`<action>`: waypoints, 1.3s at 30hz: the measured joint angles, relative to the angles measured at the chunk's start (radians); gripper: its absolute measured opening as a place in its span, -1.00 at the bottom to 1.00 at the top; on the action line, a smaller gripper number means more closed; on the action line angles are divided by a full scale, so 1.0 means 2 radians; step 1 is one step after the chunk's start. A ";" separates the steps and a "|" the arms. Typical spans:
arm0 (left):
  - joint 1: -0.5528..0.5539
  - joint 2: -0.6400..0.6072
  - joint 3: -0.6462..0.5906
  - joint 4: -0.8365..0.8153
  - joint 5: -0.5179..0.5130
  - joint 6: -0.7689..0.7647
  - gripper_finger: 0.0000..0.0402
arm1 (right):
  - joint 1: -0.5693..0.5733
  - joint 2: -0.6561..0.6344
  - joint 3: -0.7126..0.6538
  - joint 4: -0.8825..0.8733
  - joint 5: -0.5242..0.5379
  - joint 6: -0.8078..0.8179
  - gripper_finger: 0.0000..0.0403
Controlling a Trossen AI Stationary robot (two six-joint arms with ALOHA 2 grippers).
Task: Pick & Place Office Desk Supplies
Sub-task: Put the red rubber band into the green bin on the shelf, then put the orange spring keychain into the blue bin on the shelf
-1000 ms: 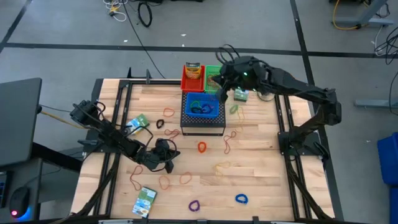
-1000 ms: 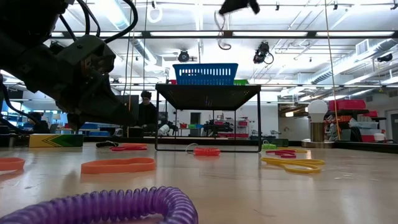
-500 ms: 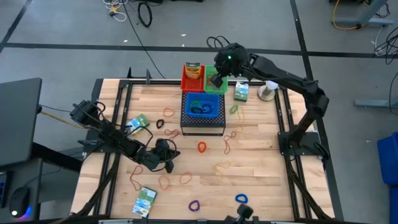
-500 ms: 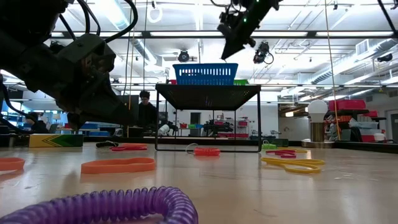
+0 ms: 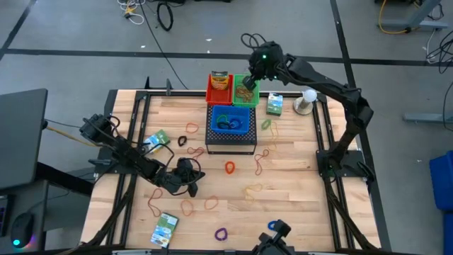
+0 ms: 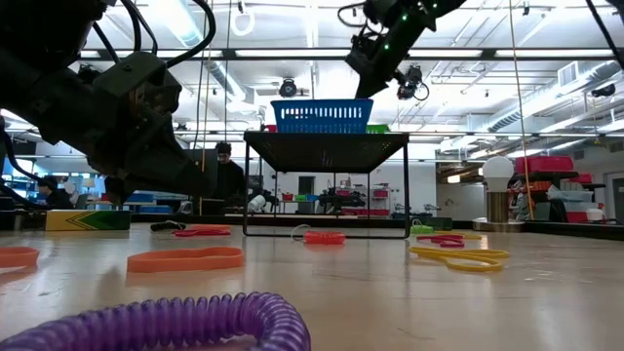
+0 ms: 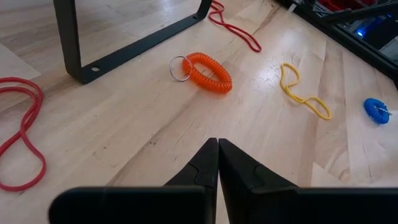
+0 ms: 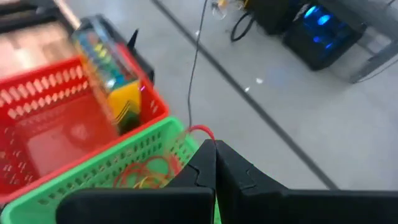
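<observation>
- A thick purple coiled loop (image 6: pixel 166 327) lies nearest, at the wooden worktop's (image 5: pixel 297 205) front edge.
- Left gripper (image 5: pixel 185 177), fingers pressed together on nothing, hovers low near thin orange rubber bands (image 5: pixel 210 202).
- An orange coiled loop (image 7: pixel 206 71) lies before the black perforated box (image 5: pixel 231 139).
- Right gripper (image 5: pixel 245 92), fingers together and pinching a red rubber band (image 8: pixel 200 132), hangs over the green plastic basket (image 8: pixel 118 174) at the far edge; no writing is readable.

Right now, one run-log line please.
right end effector: shut on red rubber band, over green plastic basket | left end effector: shut, low over table
</observation>
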 joint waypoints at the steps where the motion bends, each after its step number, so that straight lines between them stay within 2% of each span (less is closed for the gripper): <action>1: 0.000 0.000 0.000 0.000 0.000 0.000 -0.91 | 0.000 0.004 0.000 -0.004 -0.010 0.002 -1.00; 6: 0.000 0.000 0.000 0.000 0.004 -0.001 -0.91 | 0.001 0.023 0.000 -0.040 -0.055 0.027 -0.98; 9: 0.000 0.000 0.000 0.000 0.004 -0.006 -0.91 | 0.003 0.023 -0.001 -0.053 -0.062 0.038 -0.88; 16: 0.000 0.000 0.000 -0.002 -0.004 -0.048 -0.91 | 0.005 0.017 0.000 -0.068 -0.065 0.043 -0.40; 21: 0.000 0.000 0.000 -0.002 -0.028 -0.085 -0.91 | 0.004 0.017 0.000 -0.074 -0.065 0.055 -0.02; 25: 0.000 0.000 0.000 -0.002 -0.043 -0.132 -0.91 | 0.004 0.000 0.000 -0.084 -0.077 0.037 0.13; 27: 0.005 0.000 0.000 -0.002 -0.043 -0.153 -0.91 | 0.005 -0.017 0.000 -0.084 -0.098 0.025 0.10; 29: 0.014 0.000 0.000 -0.003 -0.042 -0.163 -0.91 | 0.010 -0.033 0.000 -0.087 -0.118 0.014 -0.01; 31: 0.032 0.000 0.000 -0.008 -0.032 -0.174 -0.91 | 0.017 -0.051 0.000 -0.088 -0.125 0.005 -0.17; 34: 0.067 0.000 0.000 -0.014 0.017 -0.177 -0.92 | 0.035 -0.078 0.000 -0.087 -0.126 0.001 -0.49; 37: 0.093 -0.006 -0.003 -0.017 0.048 -0.134 -0.97 | 0.064 -0.099 0.000 -0.087 -0.125 0.011 -0.83; 39: 0.102 -0.020 -0.011 -0.016 0.058 -0.102 -0.97 | 0.090 -0.109 0.000 -0.085 -0.108 0.027 -0.95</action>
